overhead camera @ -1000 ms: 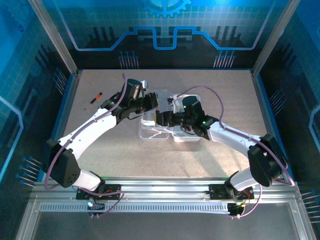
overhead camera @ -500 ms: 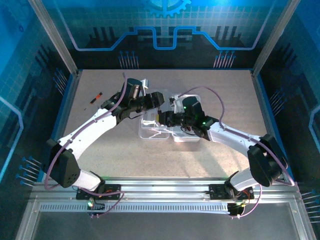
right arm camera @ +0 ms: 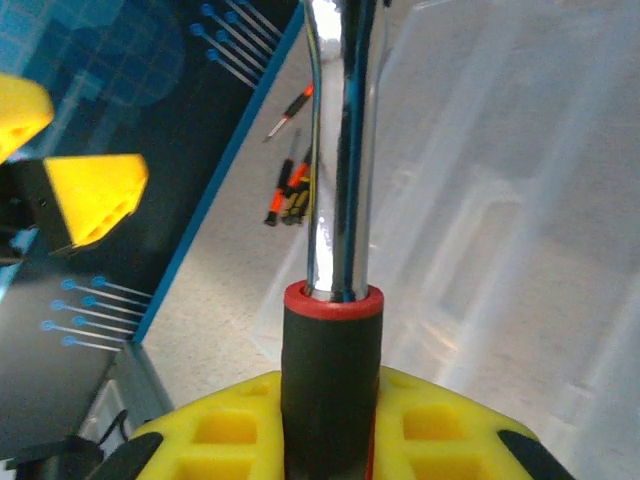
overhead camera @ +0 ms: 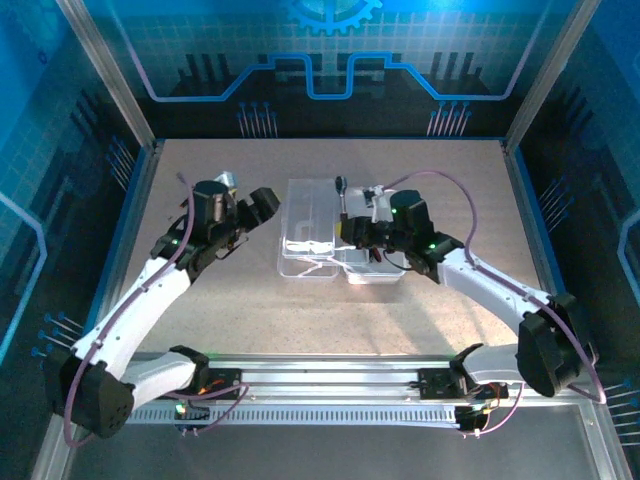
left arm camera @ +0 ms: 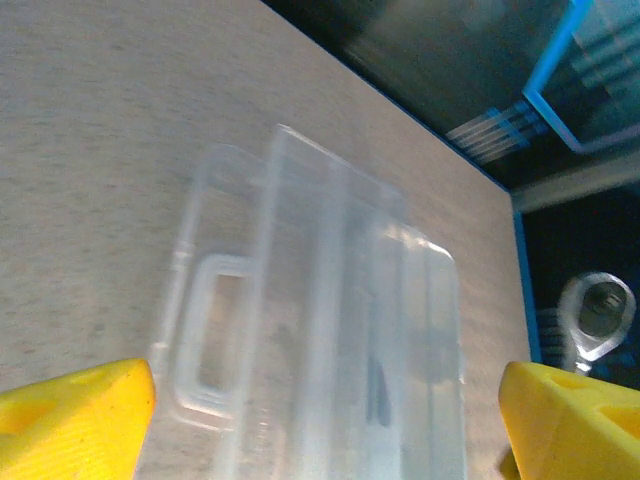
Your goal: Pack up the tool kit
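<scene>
The clear plastic case of the tool kit lies open in the middle of the table; its lid with the moulded handle is to the right of my left gripper. My left gripper hangs left of the case, wide open and empty, its yellow fingertips far apart. My right gripper is over the case, shut on a black-handled tool with a red collar. The tool's chrome shaft points away from the gripper, toward the table's far side. Small screwdrivers with red and orange handles lie on the table beyond the case.
The blue frame rail borders the table on the left, close to the screwdrivers. My left arm's yellow fingers appear in the right wrist view, above the table's left edge. Bare tabletop stretches between the case and the arm bases.
My left gripper has opened and drawn back to the left, off the case. My right gripper has closed on the black-handled tool and shifted slightly right with it.
</scene>
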